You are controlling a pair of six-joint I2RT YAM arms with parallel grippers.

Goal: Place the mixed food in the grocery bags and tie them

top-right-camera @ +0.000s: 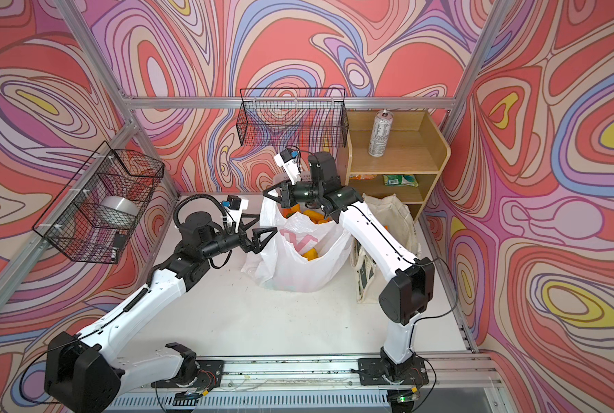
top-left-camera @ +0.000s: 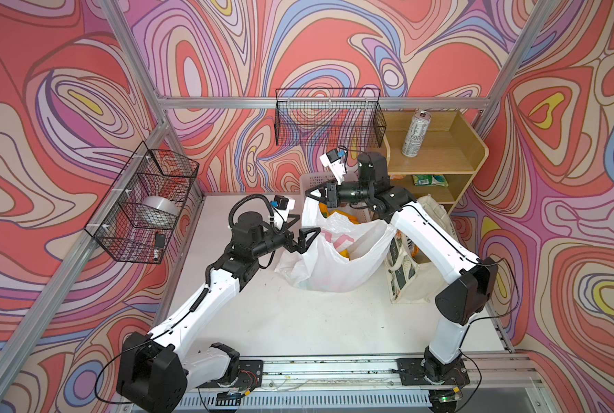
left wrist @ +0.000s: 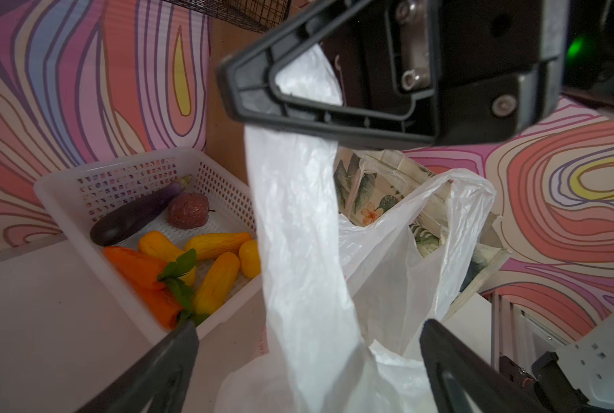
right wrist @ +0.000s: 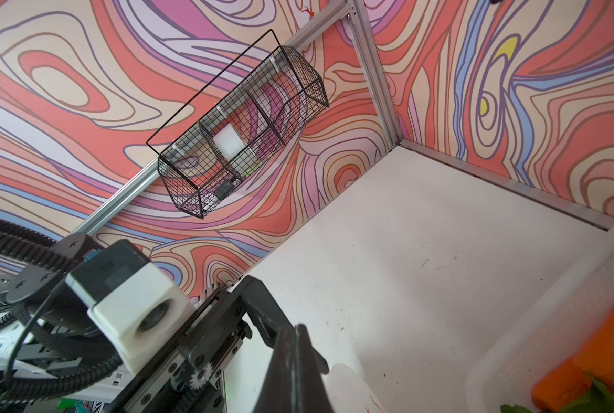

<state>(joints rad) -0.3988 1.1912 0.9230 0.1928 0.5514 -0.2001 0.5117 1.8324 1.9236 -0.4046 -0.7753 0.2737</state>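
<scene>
Now | 1 tote (top-left-camera: 411,286) | 1 can (top-left-camera: 415,134) | left gripper (top-left-camera: 309,224) spread | right gripper (top-left-camera: 309,194) pinching plastic bag (top-left-camera: 334,266)

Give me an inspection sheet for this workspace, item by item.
Surface: white tabletop, lightly scuffed.
Job's things: crinkly white plastic carrier bag standing open, yellow items inside; cream canvas tote beside it; purple eggplant, orange carrots and yellow produce in the white lattice basket; tall silver can and green snack packet on the wooden shelf.
Clutter: nothing seen.
Hands: left hand open at the bag's rim; right hand shut on the bag's handle.
Cables: black corrugated hose loops over the left wrist, off the bag.
Surroundings: swirl-patterned walls; two black wire baskets mounted on them.
</scene>
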